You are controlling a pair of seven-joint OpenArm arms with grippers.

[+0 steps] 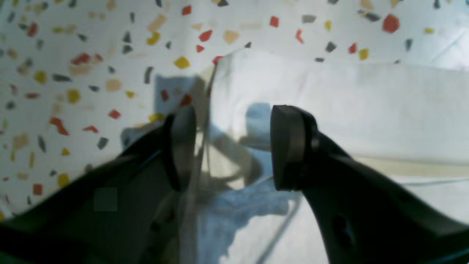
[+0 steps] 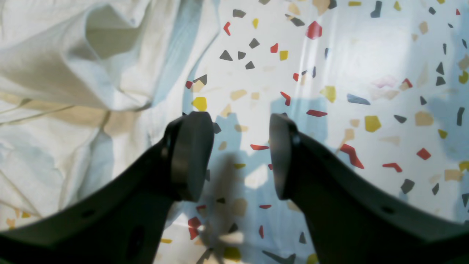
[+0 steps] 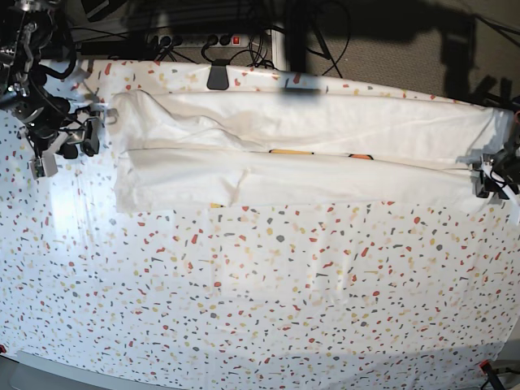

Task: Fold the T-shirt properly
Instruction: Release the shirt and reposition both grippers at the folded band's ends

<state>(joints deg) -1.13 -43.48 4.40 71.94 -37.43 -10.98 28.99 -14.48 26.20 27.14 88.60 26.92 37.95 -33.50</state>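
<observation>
The white T-shirt (image 3: 309,154) lies folded lengthwise into a long band across the far part of the table, with only slivers of yellow and orange print showing. My left gripper (image 3: 486,180) is at its right end. In the left wrist view it (image 1: 234,146) is open, with its jaws over the shirt's edge (image 1: 329,95) near a corner. My right gripper (image 3: 88,134) is at the shirt's rumpled left end. In the right wrist view it (image 2: 242,154) is open and empty over the speckled tablecloth, with the bunched shirt (image 2: 73,73) just to its left.
The speckled tablecloth (image 3: 268,292) covers the table. A black clamp (image 3: 217,75) holds it at the back edge. A power strip (image 3: 195,38) and cables lie behind the table. The table's right edge runs close to my left gripper.
</observation>
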